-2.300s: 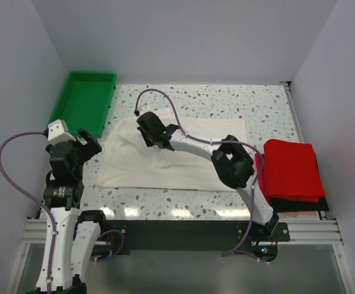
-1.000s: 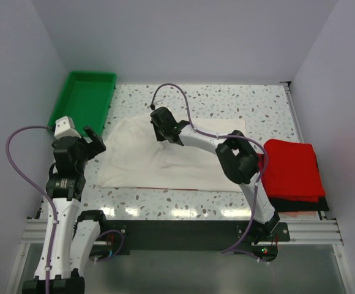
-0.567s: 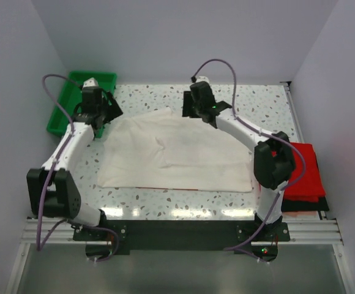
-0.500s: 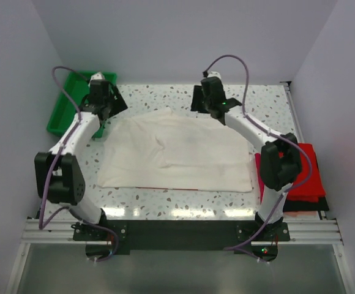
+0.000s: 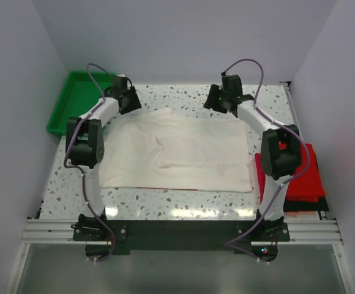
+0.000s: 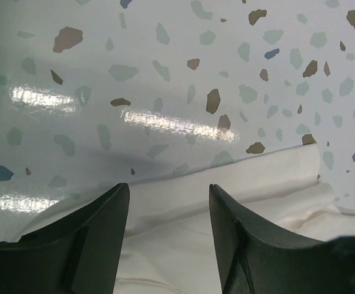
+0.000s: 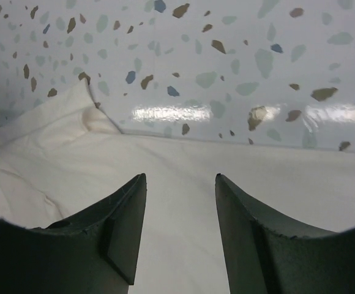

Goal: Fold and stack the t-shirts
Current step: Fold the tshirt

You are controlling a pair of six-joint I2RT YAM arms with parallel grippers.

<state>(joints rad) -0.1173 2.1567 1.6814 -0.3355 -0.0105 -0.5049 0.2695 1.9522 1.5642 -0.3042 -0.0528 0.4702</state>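
In the top external view, the off-white t-shirt point(image 5: 177, 150) is seen spread flat in the middle of the table point(image 5: 269, 101), with folded red t-shirts point(image 5: 303, 174) stacked at the right edge and a green tray point(image 5: 73, 107) at the far left; both arms are stretched out to the shirt's far edge, the left fingers point(image 5: 130, 98) at its far-left corner and the right fingers point(image 5: 221, 98) over its far-right part. The step in hand is judged to be the taking of that far edge for a first fold toward the near side; the next move would call for both pairs to be lowered onto the hem, closed on cloth alone, and drawn back evenly. In the left wrist view, the left fingers point(image 6: 73, 245) are shown moderately apart with nothing clamped, the shirt's hem point(image 6: 269, 177) lying beneath the gap and bare table point(image 6: 165, 49) beyond; contact with the cloth cannot be told. In the right wrist view, the right fingers point(image 7: 92, 245) are likewise held apart and empty, with the hem point(image 7: 183, 165) beneath them
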